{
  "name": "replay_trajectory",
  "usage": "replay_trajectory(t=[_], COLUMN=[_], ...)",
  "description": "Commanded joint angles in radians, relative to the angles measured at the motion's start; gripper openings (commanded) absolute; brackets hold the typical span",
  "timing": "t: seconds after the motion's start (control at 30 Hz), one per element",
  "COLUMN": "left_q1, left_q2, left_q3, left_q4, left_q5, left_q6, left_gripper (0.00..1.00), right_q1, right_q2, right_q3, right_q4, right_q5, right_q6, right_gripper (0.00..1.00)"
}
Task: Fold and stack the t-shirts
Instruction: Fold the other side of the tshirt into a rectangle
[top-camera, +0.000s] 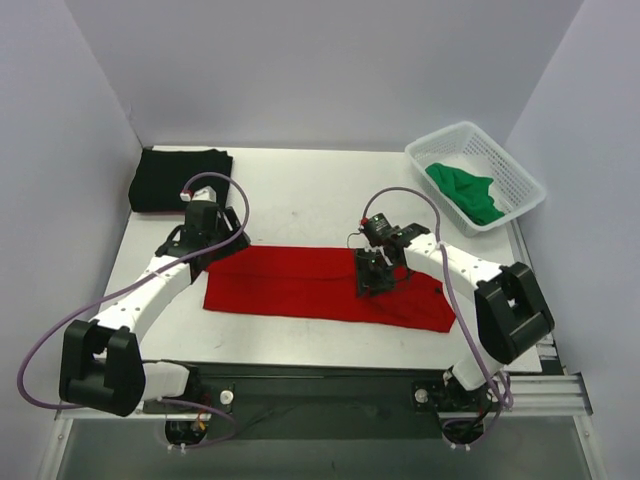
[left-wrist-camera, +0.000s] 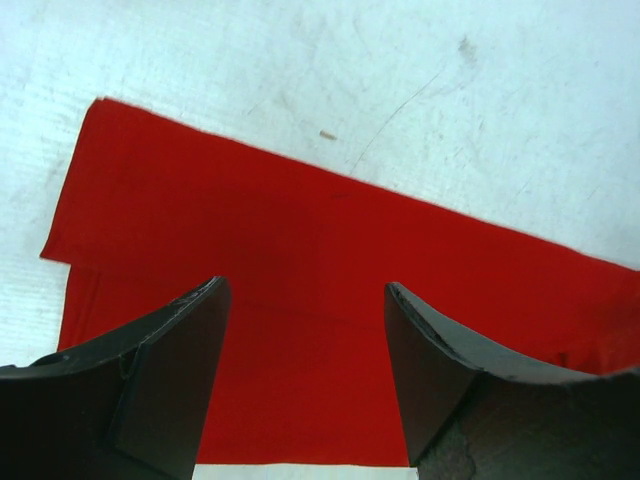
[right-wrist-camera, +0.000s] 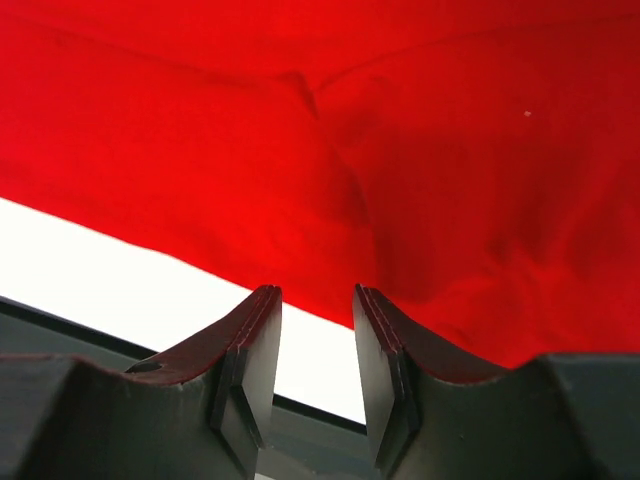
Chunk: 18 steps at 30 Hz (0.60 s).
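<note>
As arms bend over red t-shirt (top-camera: 300, 280), left end effector (left-wrist-camera: 304, 285) wide apart; right end effector (right-wrist-camera: 316, 292) (at hem) barely apart.

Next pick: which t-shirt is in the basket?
The green cloth t-shirt, crumpled in the white plastic mesh basket; the red cloth t-shirt lies flat centrally, the black cloth t-shirt far-left.

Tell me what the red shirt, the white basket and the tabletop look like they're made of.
The red t-shirt looks like soft matte cloth, probably cotton knit: it lies in flat folds with gentle creases, no sheen. The basket seems white moulded plastic, given its even mesh walls. The table looks hard, white and matte, with scuffs and scratches; its material is unclear.
</note>
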Motion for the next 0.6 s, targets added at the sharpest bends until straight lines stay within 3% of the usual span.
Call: replay_trajectory(t=[0.0,0.3,0.57], left_q1=[0.001,0.004,0.004], left_q2=[-0.044,-0.079,-0.098], left_q3=[-0.035,-0.063,-0.081], left_q4=[-0.018,-0.035,-0.039], left_q5=[0.004,0.002,0.001], left_q6=[-0.002,0.001,0.006], left_gripper=[0.73,0.73,0.73], right_q1=[0.001,0.004,0.005], right_q2=[0.043,0.111,0.074], right_q3=[-0.004,0.009,-0.006], right_q4=[0.012,0.016,0.016], right_q5=[-0.031,0.015,0.104], right_q6=[-0.010,-0.018,-0.013], right_gripper=[0.35,0.33,0.32])
